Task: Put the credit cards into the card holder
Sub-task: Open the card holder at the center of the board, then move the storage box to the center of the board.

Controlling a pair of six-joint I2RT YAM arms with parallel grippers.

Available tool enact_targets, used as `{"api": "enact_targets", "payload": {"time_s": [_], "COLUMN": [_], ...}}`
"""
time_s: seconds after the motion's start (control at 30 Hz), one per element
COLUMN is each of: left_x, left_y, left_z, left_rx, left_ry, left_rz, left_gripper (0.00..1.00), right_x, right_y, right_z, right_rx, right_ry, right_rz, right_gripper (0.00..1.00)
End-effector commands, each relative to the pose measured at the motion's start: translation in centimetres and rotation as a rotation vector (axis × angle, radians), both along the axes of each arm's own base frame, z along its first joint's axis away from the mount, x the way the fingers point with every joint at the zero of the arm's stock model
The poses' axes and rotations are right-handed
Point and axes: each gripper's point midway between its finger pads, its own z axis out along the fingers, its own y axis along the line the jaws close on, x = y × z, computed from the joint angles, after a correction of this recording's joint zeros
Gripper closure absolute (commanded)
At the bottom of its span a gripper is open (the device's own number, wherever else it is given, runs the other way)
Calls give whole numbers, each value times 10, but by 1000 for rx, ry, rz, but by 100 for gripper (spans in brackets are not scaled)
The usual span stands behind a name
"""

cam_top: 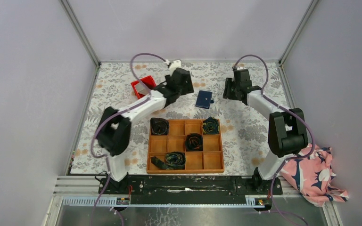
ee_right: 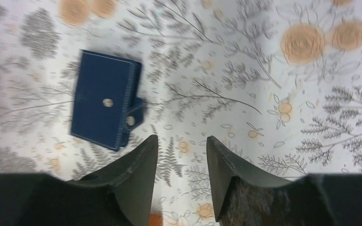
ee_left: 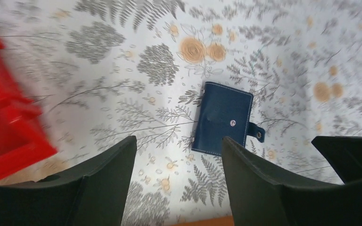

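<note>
The card holder [cam_top: 203,99] is a small navy wallet lying closed and flat on the floral cloth, its snap tab loose at one side. It also shows in the left wrist view [ee_left: 224,117] and the right wrist view [ee_right: 104,99]. My left gripper [cam_top: 187,86] hovers just left of it, open and empty [ee_left: 179,146]. My right gripper [cam_top: 228,91] hovers just right of it, open and empty [ee_right: 181,141]. No credit card shows clearly. A pale flat piece [cam_top: 144,87] lies in the red bin, and I cannot tell what it is.
A red plastic bin [cam_top: 143,86] stands left of the left gripper and shows blurred in the left wrist view [ee_left: 9,127]. A wooden grid tray [cam_top: 185,146] with dark rolled fabric bundles sits nearer the arm bases. A pink patterned cloth [cam_top: 313,172] lies off the table at the right.
</note>
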Motion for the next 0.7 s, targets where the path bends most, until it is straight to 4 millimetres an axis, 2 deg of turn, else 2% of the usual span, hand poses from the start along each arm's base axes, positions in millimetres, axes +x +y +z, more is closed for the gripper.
{"api": "enact_targets", "payload": {"time_s": [0.0, 0.07, 0.27, 0.3, 0.43, 0.63, 0.67], "left_x": [-14, -28, -64, -67, -78, -87, -88], "left_y": [47, 67, 120, 128, 161, 193, 198], "left_z": [39, 40, 34, 31, 27, 34, 34], "left_rx": [-53, -79, -157, -168, -216, -248, -251], "left_ry": [-131, -148, -191, -190, -194, -245, -247], "left_rz": [196, 269, 451, 472, 568, 665, 685], "left_gripper": [26, 24, 20, 19, 18, 18, 18], "right_x": [9, 5, 2, 3, 8, 17, 21], "right_y": [33, 54, 116, 126, 163, 212, 222], "right_z": [55, 74, 100, 96, 106, 116, 122], "right_rx": [49, 69, 70, 79, 118, 220, 217], "right_ry": [-165, -219, -319, -306, -309, -271, -280], "right_rz": [111, 177, 368, 394, 469, 561, 580], "right_gripper": [49, 48, 46, 46, 46, 43, 43]}}
